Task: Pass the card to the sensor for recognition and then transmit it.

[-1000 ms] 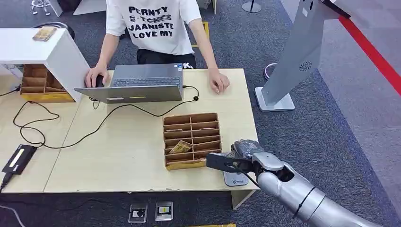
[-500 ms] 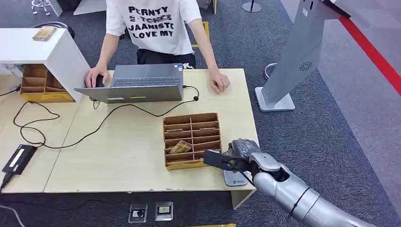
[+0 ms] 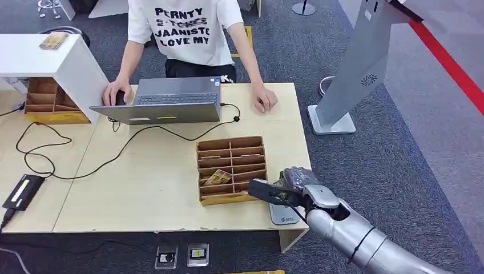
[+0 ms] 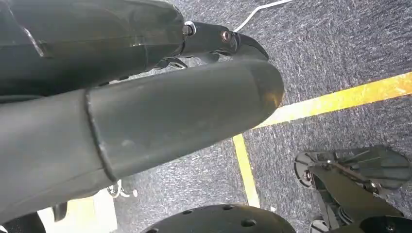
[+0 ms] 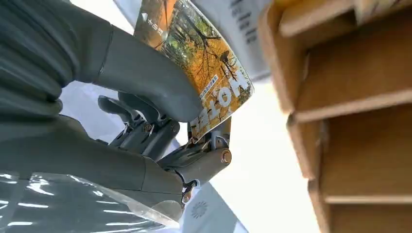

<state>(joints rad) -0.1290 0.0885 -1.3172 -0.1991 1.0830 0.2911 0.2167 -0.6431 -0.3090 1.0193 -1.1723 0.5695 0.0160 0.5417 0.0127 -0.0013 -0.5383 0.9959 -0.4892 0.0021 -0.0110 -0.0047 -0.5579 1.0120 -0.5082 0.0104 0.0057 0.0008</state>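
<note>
The card [image 5: 209, 68], printed with an autumn forest scene, is pinched between the thumb and darker fingers of the right hand [image 3: 288, 185]. It is held over the grey-white sensor [image 3: 283, 214], which lies flat at the near right corner of the tabletop [image 3: 148, 182]. Whether the card touches the sensor cannot be told. Just beside the hand, toward the robot's left, a wooden divided tray [image 3: 231, 168] is seen, with another card [image 3: 217, 178] leaning in one of its compartments. Farther back, a grey laptop [image 3: 165, 103] is placed in front of a seated person [image 3: 185, 28], whose hands rest on the tabletop. A black cable [image 3: 131, 137] is run across the wood to a small black device [image 3: 23, 191] at the near left. The left hand [image 4: 145, 116] is seen hanging above carpet marked with a yellow line [image 4: 340, 99]; its fingers are open, and it holds nothing.
</note>
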